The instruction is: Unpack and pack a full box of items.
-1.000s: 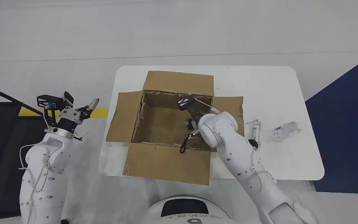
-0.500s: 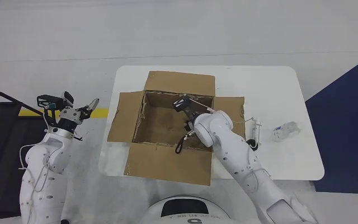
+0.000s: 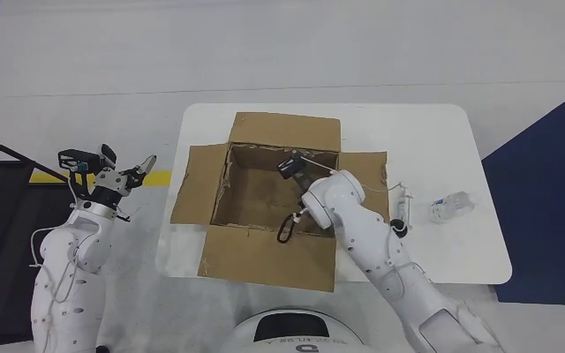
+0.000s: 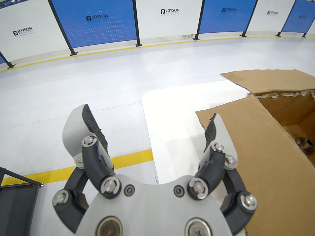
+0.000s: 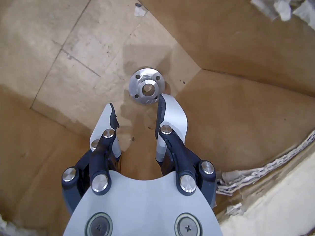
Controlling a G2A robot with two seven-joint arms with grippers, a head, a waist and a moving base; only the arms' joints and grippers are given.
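We are hovering our right gripper, jaws parted, inside the box beside a metal flange — its slick rim could slip the pinch — our left gripper hanging open outside.

The right arm stretches forward and bends at the wrist. The right claw points down, its two fingers a little way apart. The left arm is bent and held out to the side. The left claw is spread wide.
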